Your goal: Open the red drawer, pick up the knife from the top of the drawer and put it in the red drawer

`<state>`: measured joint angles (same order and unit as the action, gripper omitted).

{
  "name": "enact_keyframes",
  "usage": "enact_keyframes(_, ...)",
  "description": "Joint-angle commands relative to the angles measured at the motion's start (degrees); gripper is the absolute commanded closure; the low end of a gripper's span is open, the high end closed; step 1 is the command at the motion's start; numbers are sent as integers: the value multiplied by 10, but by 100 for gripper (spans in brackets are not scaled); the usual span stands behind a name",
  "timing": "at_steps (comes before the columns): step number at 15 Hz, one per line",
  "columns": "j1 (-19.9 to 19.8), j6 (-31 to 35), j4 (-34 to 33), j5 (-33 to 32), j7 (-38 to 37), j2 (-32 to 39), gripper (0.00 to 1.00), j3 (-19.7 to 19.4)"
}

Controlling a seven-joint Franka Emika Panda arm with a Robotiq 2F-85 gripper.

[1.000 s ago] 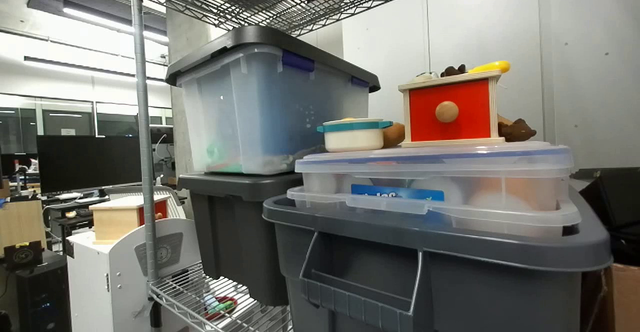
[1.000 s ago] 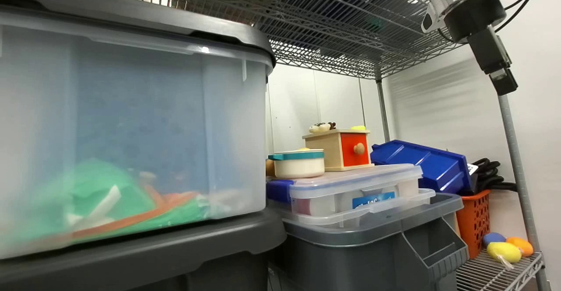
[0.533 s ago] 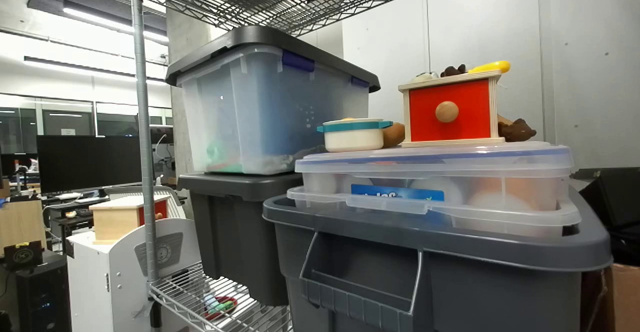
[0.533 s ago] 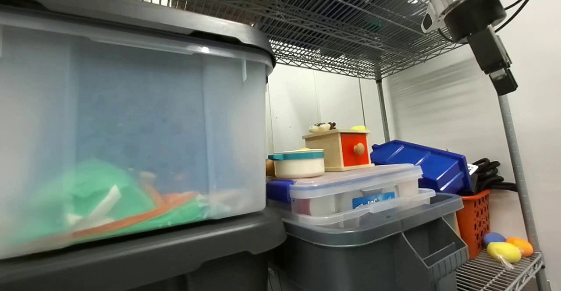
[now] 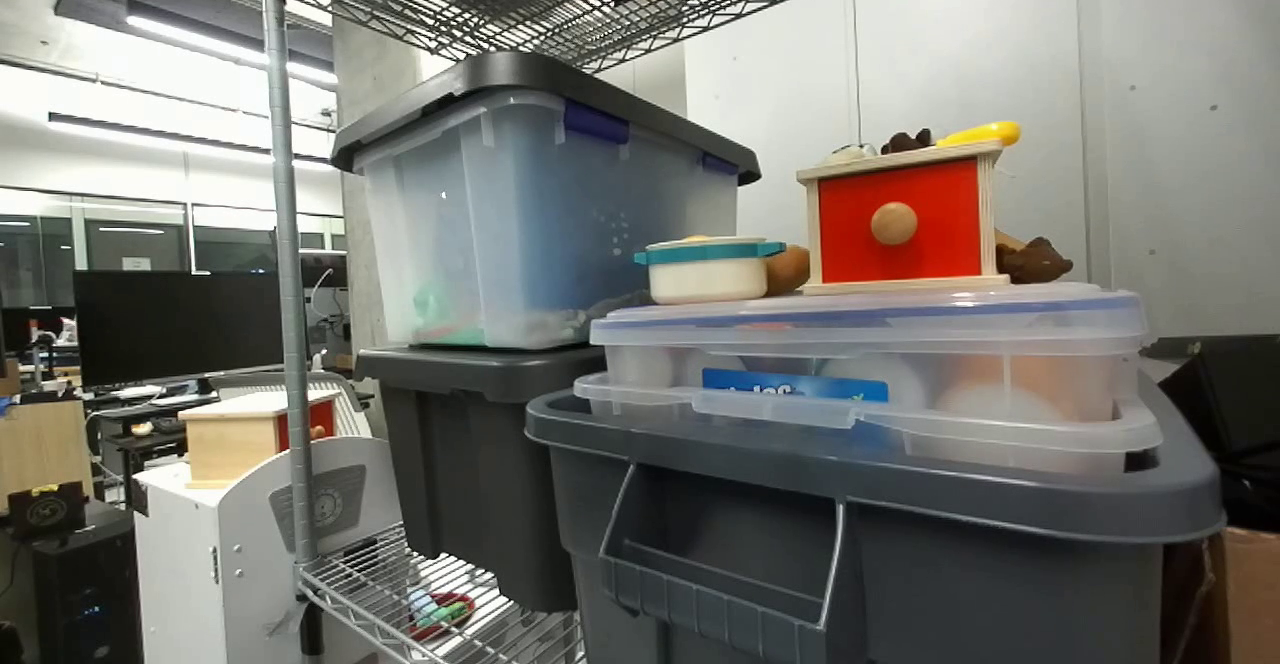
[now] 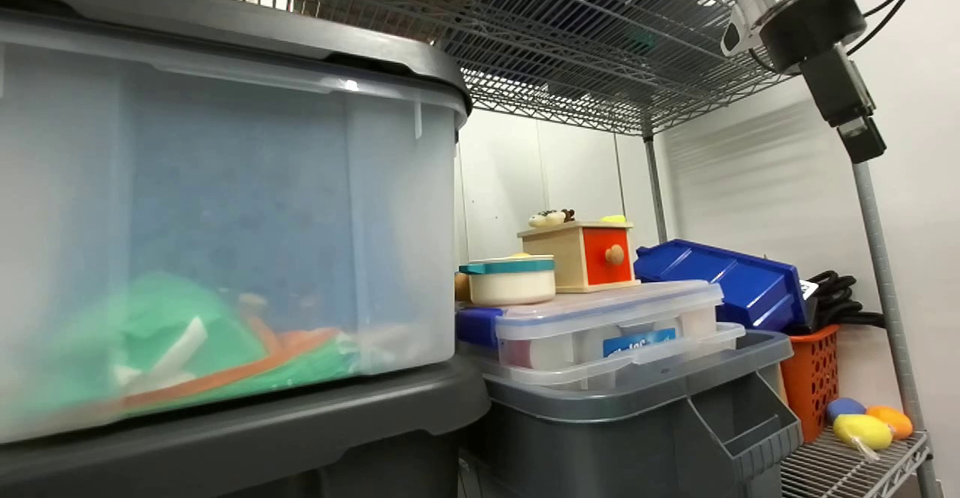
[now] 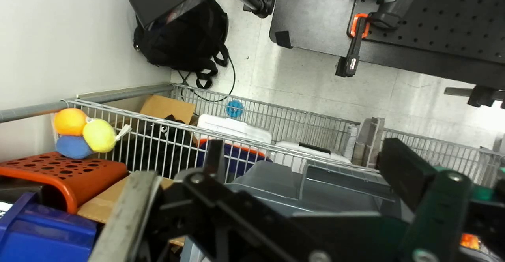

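Observation:
The red drawer point(image 5: 850, 244) sits flush in its pale wooden box, its round knob point(image 5: 893, 223) facing outward. Both exterior views show it on top of a clear lidded container point(image 6: 600, 307). The knife point(image 5: 985, 134), a yellow piece, lies on the box top and sticks out past one edge; in an exterior view only a bit of the yellow knife point(image 6: 613, 218) shows. High up and well apart from the box hangs my gripper point(image 6: 862, 142), near a shelf post. In the wrist view the fingers of the gripper point(image 7: 303, 149) stand wide apart, open, holding nothing.
A white and teal pot point(image 5: 708, 274) stands beside the box. Brown point(image 5: 905, 141) and white point(image 5: 850, 154) toys share its top. A tall clear tub point(image 5: 540, 224) rises nearby, a wire shelf point(image 6: 562, 40) spans overhead, and a blue bin point(image 6: 720, 280) leans behind.

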<state>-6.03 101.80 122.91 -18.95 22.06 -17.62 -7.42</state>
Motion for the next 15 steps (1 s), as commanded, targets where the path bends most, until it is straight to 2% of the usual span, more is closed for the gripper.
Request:
enact_keyframes(1, 4, -2, -1, -1, -1, 0, 0, -4)
enact_keyframes(15, 14, -16, -2, 7, -15, 14, 0, 7)
